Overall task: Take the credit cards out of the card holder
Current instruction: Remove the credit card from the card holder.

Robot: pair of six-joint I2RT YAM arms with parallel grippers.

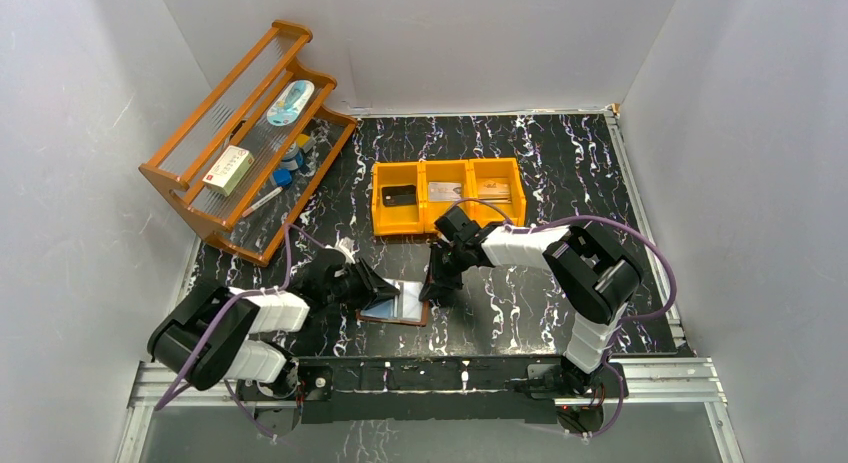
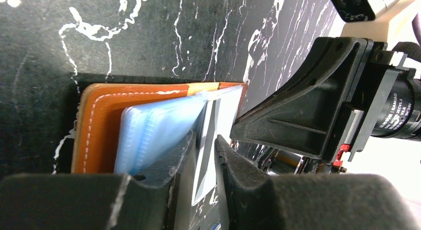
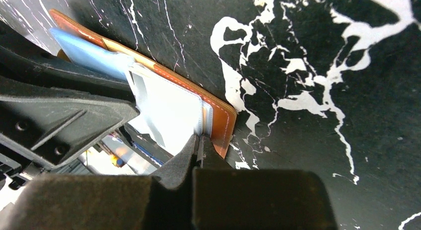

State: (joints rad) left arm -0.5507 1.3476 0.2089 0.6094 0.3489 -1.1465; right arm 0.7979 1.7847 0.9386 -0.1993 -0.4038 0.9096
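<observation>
Brown leather with a stitched edge is seen lying open on the black marbled table (image 1: pixel 560 173), close to the front edge and between the two arms: this is the card holder (image 1: pixel 395 305). Pale-blue clear pockets (image 2: pixel 154 125) are fanned up from it. On the side towards the right arm lies a pale leaf with a grey stripe (image 2: pixel 218 115) – whether it is a card or a pocket cannot be told.

The left gripper (image 1: pixel 385 288) is lowered onto the holder. In its wrist view the fingers (image 2: pixel 233 175) are set narrowly apart with the pale leaf passing between them. Whether the leaf is actually clamped cannot be told.

The right gripper (image 1: pixel 432 288) is brought in from the opposite side. In its own view the fingertips (image 3: pixel 191 148) are pressed together, and their point is placed at the edge of the pale leaf, just beside the stitched border. It cannot be judged whether anything thin is caught between them.

Three credit cards are laid in the orange bin (image 1: pixel 447 165) farther back on the table, one per compartment – a black one (image 1: pixel 398 195) on the left, a silvery-grey one (image 1: pixel 443 191) in the middle and a tan one (image 1: pixel 493 190) on the right.

A wooden rack (image 1: pixel 163 171) is stood at the far left, and a white-and-red box (image 1: pixel 228 169) is kept on it.
</observation>
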